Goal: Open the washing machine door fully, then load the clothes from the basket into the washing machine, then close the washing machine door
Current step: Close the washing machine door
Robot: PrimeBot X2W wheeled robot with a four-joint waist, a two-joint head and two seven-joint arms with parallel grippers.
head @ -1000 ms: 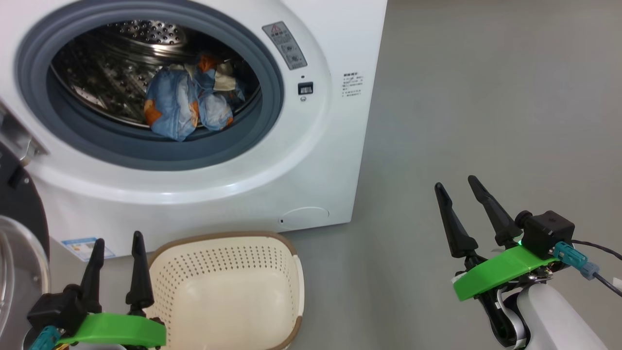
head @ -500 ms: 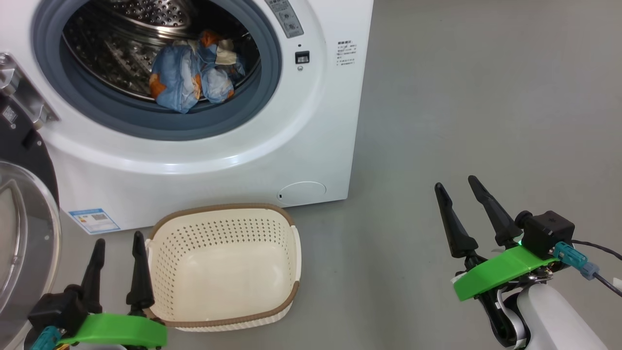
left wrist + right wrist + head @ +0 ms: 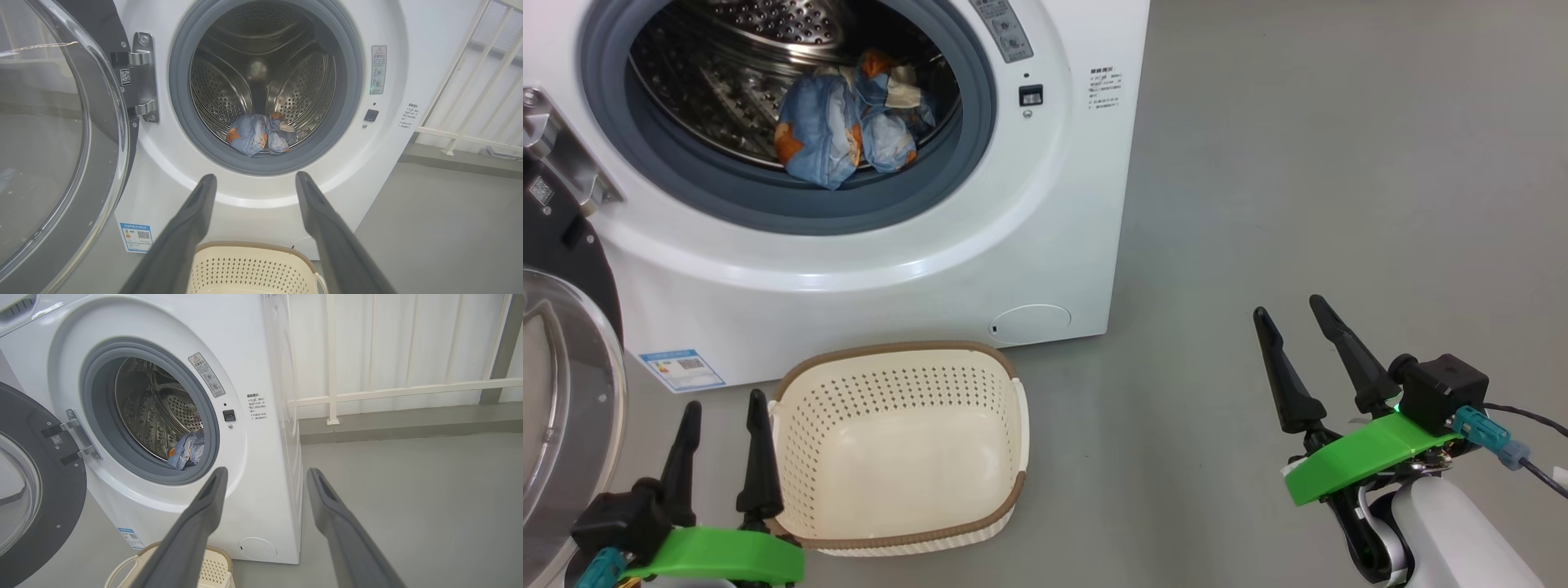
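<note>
Loading day: the washer (image 3: 866, 269) stands with its door (image 3: 61, 143) swung wide on the hinge (image 3: 141, 77) at the robot's left, black rim and clear glass bowl turned out toward the room. The clothes (image 3: 845, 135), a crumpled bundle of light blue fabric with orange-brown prints, lie inside the steel drum (image 3: 220, 90), low and near the front, just behind the grey gasket (image 3: 792, 216). The basket (image 3: 890, 349) sits upright on the grey floor (image 3: 1339, 163) just in front of the washer, below the opening and near the small blue label (image 3: 682, 369), its cream perforated walls and pale bottom open to view. The left gripper (image 3: 725, 400) hangs low just beside the basket's left wall, between basket and door, its two dark fingers spread apart and holding nothing. In the left wrist view they point at the washer's front beneath the drum mouth. The right gripper (image 3: 1289, 306) hovers over bare floor well apart from the washer, off to its right, fingers likewise parted with nothing between them. A white railing (image 3: 388, 392) runs along the wall behind the machine.
</note>
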